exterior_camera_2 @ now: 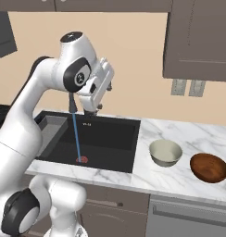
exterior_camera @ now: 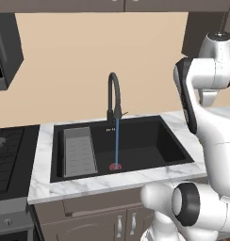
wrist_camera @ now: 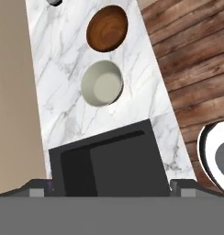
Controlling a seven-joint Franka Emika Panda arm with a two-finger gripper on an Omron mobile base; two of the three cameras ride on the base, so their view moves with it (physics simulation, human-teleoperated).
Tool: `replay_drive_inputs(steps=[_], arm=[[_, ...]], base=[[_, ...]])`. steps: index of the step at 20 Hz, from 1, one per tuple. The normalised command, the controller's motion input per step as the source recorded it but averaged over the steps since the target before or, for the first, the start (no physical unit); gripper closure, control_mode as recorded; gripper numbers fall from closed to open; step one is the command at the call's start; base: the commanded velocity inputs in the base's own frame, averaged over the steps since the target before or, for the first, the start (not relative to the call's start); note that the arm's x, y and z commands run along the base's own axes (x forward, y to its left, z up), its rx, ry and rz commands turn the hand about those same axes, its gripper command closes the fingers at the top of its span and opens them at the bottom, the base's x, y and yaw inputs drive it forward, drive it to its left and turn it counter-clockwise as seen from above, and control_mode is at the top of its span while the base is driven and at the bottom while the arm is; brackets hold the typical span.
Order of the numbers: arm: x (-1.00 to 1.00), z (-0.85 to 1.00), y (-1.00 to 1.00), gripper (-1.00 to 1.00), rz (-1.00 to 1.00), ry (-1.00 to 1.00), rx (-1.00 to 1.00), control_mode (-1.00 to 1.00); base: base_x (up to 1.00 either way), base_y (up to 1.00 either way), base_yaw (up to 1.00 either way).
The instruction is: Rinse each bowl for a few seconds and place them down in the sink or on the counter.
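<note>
Two bowls sit upright on the white marble counter (exterior_camera_2: 198, 136) right of the sink (exterior_camera_2: 105, 139): the pale cream bowl (exterior_camera_2: 165, 152) nearer the basin, the reddish-brown bowl (exterior_camera_2: 209, 167) farther right. My gripper (exterior_camera_2: 93, 111) hangs open and empty above the sink's back edge, well left of both bowls. In the hand view the cream bowl (wrist_camera: 102, 83) and the brown bowl (wrist_camera: 107, 28) lie beyond the sink (wrist_camera: 109, 160), and the gripper (wrist_camera: 110, 189) has its tips wide apart. From the black faucet (exterior_camera: 114, 94) a thin stream of water (exterior_camera: 116, 141) runs down to the red drain (exterior_camera: 115, 166).
A grey ribbed tray (exterior_camera: 79, 151) fills the left part of the sink. A black stovetop (exterior_camera: 6, 155) borders the counter on the left. A wall cabinet (exterior_camera_2: 198, 41) hangs above the bowls. Wooden floor (wrist_camera: 192, 69) lies past the counter's front edge.
</note>
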Motion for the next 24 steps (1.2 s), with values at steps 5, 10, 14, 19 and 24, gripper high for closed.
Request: replay_drive_inputs(steps=[5,10,14,19,24], arm=[[-0.27,-0.11,-0.18,-1.00,-0.19,0.06,0.00,-1.00],[-0.23,-0.18,-0.20,-1.00,-0.15,0.07,0.00,-1.00],[-0.21,-0.15,-0.17,-1.00,-0.12,0.04,0.00,-1.00],[-0.26,-0.13,-0.18,-1.00,-0.09,0.00,0.00,-1.00],[-0.31,-0.13,-0.23,-1.00,-0.07,0.00,0.00,-1.00]], base=[[0.00,0.00,0.00],[0.00,0.00,0.00],[0.00,0.00,0.00],[0.00,0.00,0.00],[0.00,0.00,0.00]])
